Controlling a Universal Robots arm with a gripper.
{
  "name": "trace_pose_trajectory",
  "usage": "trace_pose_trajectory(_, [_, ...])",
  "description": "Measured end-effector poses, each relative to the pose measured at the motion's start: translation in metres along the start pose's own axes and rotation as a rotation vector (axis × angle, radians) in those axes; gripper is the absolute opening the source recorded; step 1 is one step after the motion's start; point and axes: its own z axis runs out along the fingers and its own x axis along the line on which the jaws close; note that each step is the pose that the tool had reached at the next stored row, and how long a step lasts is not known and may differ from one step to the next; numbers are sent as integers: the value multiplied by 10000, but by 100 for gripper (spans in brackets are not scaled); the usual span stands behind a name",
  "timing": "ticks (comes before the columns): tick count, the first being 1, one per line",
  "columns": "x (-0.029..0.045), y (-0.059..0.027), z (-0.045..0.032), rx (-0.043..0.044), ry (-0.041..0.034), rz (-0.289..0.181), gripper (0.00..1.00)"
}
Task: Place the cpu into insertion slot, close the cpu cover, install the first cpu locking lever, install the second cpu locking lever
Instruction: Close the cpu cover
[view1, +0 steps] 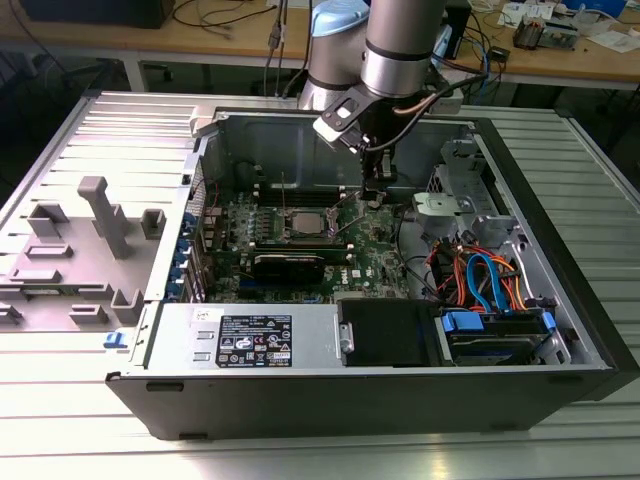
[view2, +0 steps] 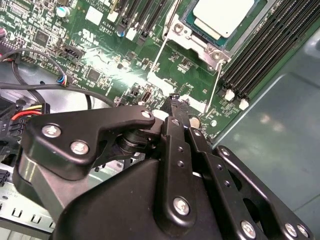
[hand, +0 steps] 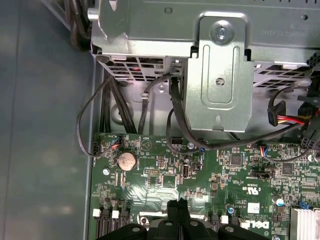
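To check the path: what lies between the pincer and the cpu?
In the second wrist view: green motherboard, then silver socket frame, between pincer and cpu.

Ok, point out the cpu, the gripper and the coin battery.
cpu (view2: 222, 14): second wrist view, on its silver metal top.
gripper (view2: 178, 101): second wrist view, at the tip of its black fingers.
coin battery (hand: 126, 160): first wrist view, middle of its round face.
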Motion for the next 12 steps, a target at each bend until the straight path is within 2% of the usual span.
trace_pose_trajectory(7, [-6,103,0,0,4,0,11])
trace_pose_trajectory(12, [-7,119,5,0,4,-1,11])
